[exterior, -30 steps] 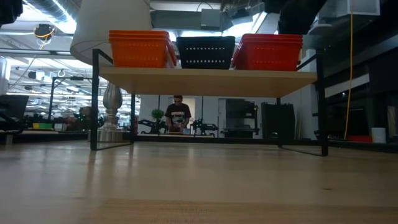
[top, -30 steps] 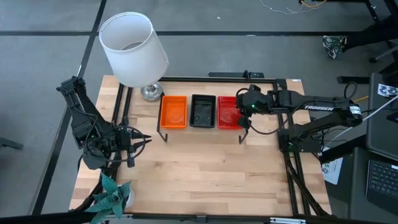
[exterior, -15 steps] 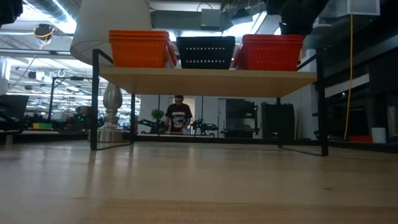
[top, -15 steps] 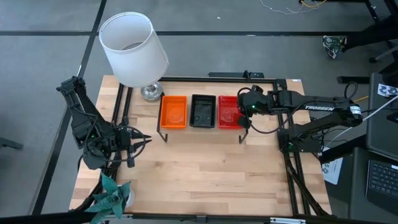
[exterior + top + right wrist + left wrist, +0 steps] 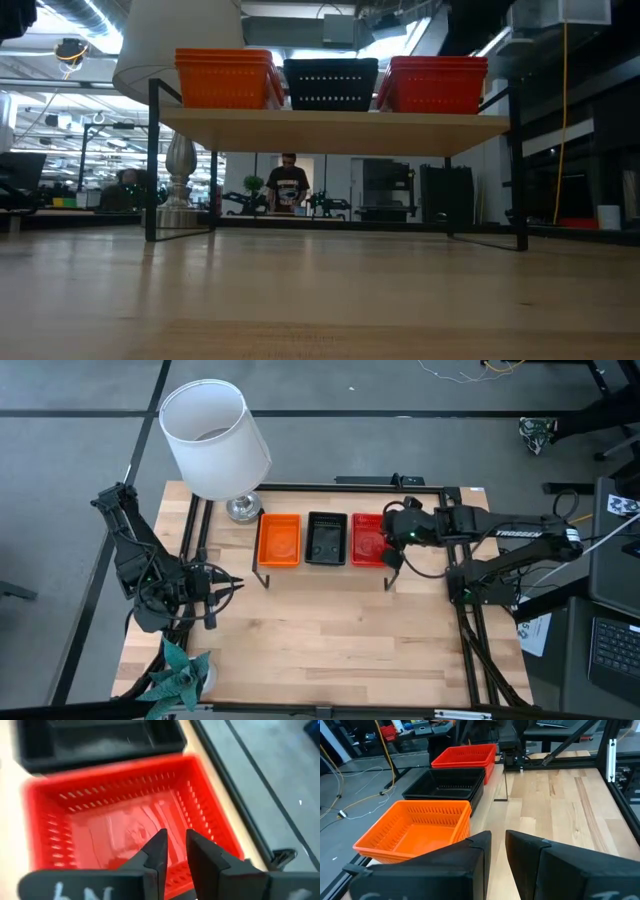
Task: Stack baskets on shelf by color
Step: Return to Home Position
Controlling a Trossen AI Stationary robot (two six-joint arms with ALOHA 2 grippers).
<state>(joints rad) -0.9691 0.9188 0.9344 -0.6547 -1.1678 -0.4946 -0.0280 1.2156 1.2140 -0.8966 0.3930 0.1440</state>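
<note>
Three basket stacks [image 5: 326, 539] fill the shelf [image 5: 330, 132].
Right pincer [image 5: 174, 845] hovers, seemingly narrow, over the red stack [image 5: 366, 538]; left pincer [image 5: 497, 845], narrow, sits at nine o'clock.

Grey floor [image 5: 400, 390], white-shaded lamp [image 5: 213, 438], person [image 5: 288, 187] among distant workbenches
</note>
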